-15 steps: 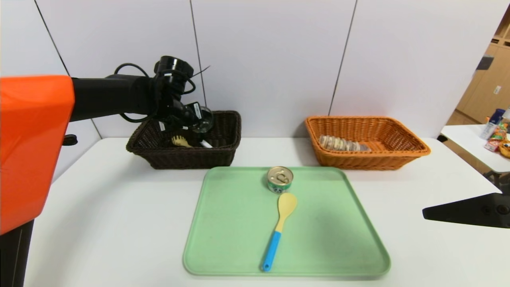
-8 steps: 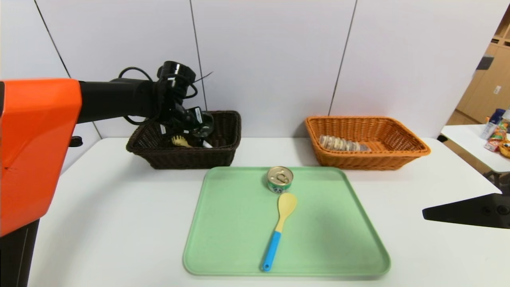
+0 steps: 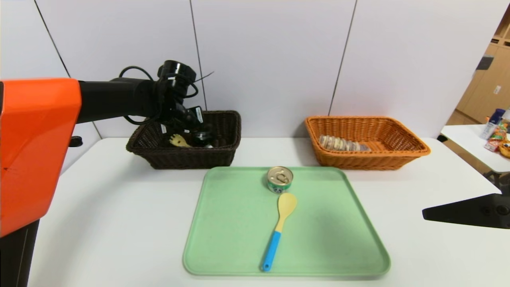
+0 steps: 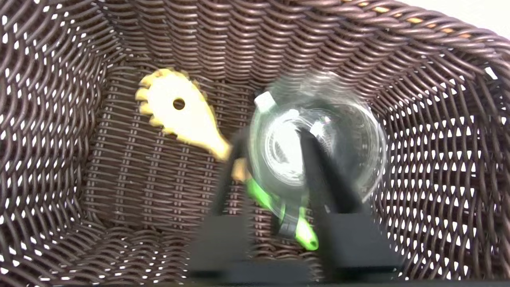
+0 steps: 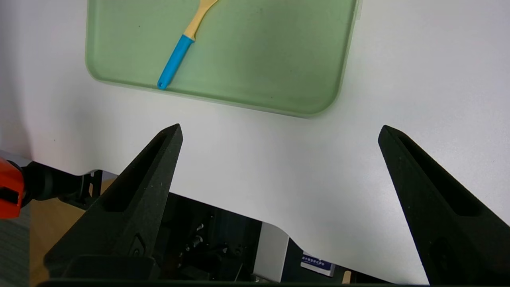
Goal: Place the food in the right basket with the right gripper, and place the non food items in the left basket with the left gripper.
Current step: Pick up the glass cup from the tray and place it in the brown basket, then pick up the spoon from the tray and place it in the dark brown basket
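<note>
My left gripper is down inside the dark brown left basket. Its fingers stand apart around the rim of the glass cup, which is blurred and lies low in the basket. The yellow pasta fork with green handle lies under it, beside a white marker end. The gold-lidded tin and the yellow spoon with blue handle are on the green tray. The striped bread loaf lies in the orange right basket. My right gripper is open and empty, parked at the table's right front edge.
The white table carries both baskets along the back wall. A side table with packets stands at the far right. The tray's near corner shows in the right wrist view.
My left gripper has stayed in the dark basket. The glass cup it was holding has dropped lower in the basket, and the fingers now stand apart. The right arm has not moved.
</note>
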Controlling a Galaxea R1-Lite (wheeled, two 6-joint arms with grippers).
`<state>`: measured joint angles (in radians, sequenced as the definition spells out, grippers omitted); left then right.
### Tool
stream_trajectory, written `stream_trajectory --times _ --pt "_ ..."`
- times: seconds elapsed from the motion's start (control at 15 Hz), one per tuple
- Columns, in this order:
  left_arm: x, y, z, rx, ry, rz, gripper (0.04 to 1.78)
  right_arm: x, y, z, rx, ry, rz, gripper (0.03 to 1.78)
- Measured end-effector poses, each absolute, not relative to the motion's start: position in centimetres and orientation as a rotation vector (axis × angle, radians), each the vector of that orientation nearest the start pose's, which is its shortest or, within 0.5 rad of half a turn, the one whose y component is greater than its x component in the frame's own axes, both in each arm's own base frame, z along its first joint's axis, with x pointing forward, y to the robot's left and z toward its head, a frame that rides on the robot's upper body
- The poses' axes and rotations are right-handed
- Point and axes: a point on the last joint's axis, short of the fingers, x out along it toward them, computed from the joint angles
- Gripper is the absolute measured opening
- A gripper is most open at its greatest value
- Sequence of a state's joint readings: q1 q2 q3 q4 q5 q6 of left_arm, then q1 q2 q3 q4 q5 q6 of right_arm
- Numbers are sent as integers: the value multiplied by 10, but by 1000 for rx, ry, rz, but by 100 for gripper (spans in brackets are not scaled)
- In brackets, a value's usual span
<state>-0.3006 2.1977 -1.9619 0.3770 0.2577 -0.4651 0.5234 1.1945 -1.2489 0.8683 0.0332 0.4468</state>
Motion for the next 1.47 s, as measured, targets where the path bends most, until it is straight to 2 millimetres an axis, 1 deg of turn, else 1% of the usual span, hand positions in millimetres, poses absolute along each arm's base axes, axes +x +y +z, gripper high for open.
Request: stream_trajectory --times 0.13,0.27,0.33,0.47,0.6,0.67,0.73,0.8,0.87,0.93,1.0,1.13,1.27,1.47 --pt "428 -127 217 -285 584 96 86 112 66 289 212 895 336 170" --pt "428 -127 218 -287 580 96 105 112 66 289 213 895 335 170" --pt "427 -126 223 -293 562 92 113 112 66 289 212 896 335 170" --pt "417 -123 245 -310 507 77 126 112 65 289 213 894 331 170" --pt "393 -118 279 -325 455 49 137 113 65 289 209 891 322 170" --pt "376 -116 296 -319 449 18 140 112 64 289 209 889 321 170" --pt "354 -114 313 -305 469 -33 144 112 64 290 209 887 322 170" --pt "331 -115 325 -290 518 -96 147 112 64 290 209 887 321 170" --pt "307 -120 332 -275 595 -180 150 112 64 290 210 887 321 170" --pt "282 -127 334 -253 691 -273 152 112 64 289 208 890 319 170" --pt "262 -134 334 -225 776 -344 154 112 64 288 207 892 318 170" --pt "231 -148 332 -151 889 -440 158 112 64 285 202 904 311 170" --pt "216 -167 330 -96 917 -517 161 111 63 282 198 913 305 170" --pt "203 -197 317 -4 985 -597 164 110 62 280 197 917 303 170"
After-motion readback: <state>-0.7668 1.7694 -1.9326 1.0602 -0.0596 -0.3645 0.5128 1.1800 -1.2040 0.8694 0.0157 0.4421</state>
